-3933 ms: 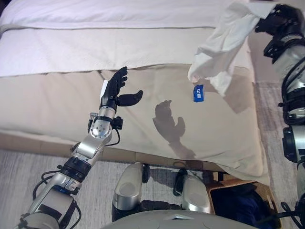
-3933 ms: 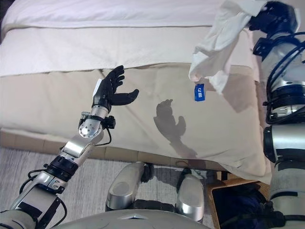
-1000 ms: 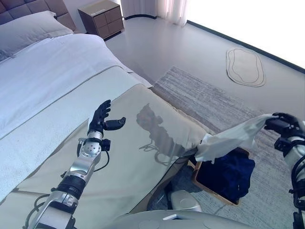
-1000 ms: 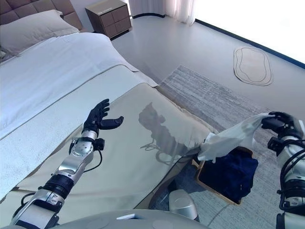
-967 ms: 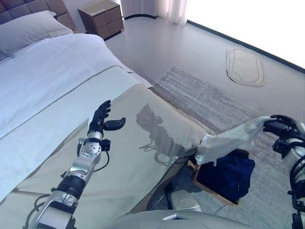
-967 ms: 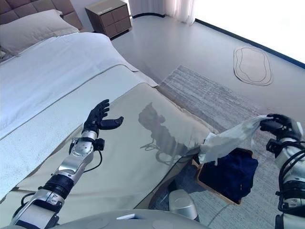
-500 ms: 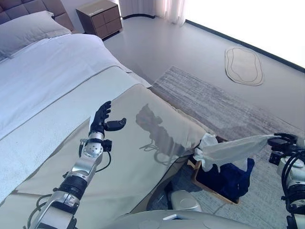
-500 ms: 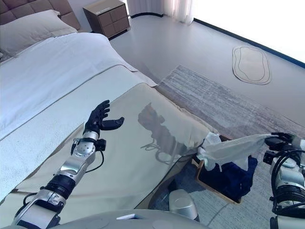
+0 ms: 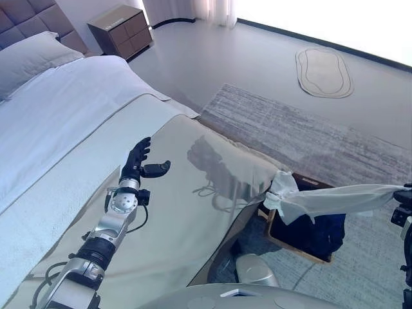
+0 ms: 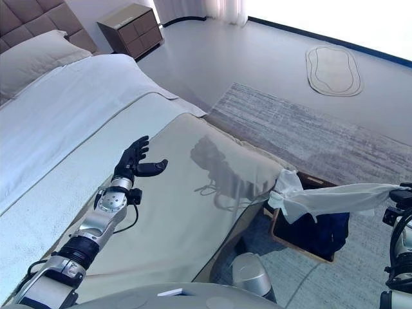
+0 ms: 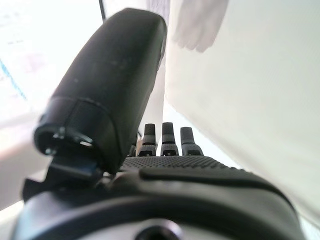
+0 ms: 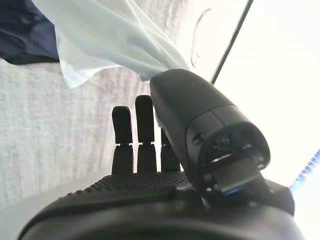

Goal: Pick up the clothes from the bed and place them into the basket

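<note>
A white garment stretches almost level above the basket, from the bed's corner out to my right hand at the view's right edge. In the right wrist view the garment narrows to a point behind the thumb of my right hand, pinched there while the other fingers stand straight. The wooden basket sits on the floor by the bed's corner with dark blue clothes inside. My left hand hovers open and holding nothing over the beige bed cover.
A grey rug lies under the basket and beside the bed. A small oval mat is farther off on the floor. A brown nightstand and a pillow are at the bed's head.
My right hand has dropped lower and farther right. The white garment, which hung down from it, now stretches flat over the basket. The left hand has moved less.
</note>
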